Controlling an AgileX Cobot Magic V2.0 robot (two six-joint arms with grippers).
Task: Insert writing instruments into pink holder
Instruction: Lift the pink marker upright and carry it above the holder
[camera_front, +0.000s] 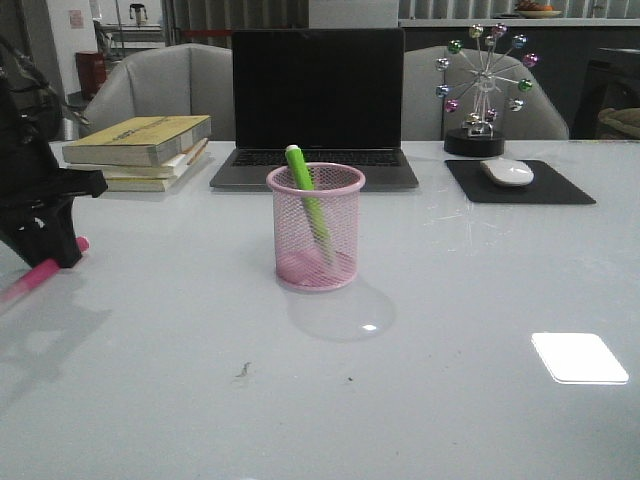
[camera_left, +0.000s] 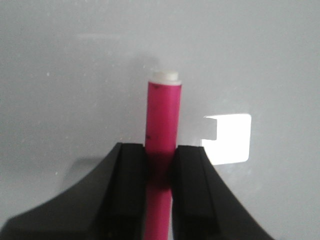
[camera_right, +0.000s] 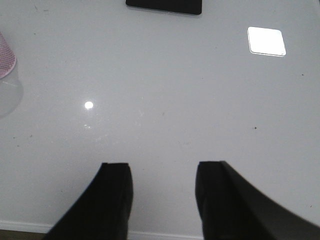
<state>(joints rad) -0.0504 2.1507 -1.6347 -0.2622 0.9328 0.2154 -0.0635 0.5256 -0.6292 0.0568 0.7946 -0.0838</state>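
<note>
The pink wire-mesh holder (camera_front: 316, 229) stands mid-table in front of the laptop, with the green marker (camera_front: 306, 196) leaning inside it, its top above the rim. At the far left, my left gripper (camera_front: 62, 250) is shut on the magenta marker (camera_front: 35, 273), which lies low over the table. In the left wrist view the magenta marker (camera_left: 163, 120) runs out between the fingers (camera_left: 131, 180), its pale end pointing away. My right gripper (camera_right: 163, 175) is open over bare table and holds nothing; a bit of the holder (camera_right: 6, 57) shows at that view's edge.
A laptop (camera_front: 316, 110) sits behind the holder. Stacked books (camera_front: 140, 148) lie at the back left. A mouse (camera_front: 508, 171) on a black pad (camera_front: 520, 182) and a ferris-wheel ornament (camera_front: 484, 90) stand at the back right. Grey chairs are behind the table.
</note>
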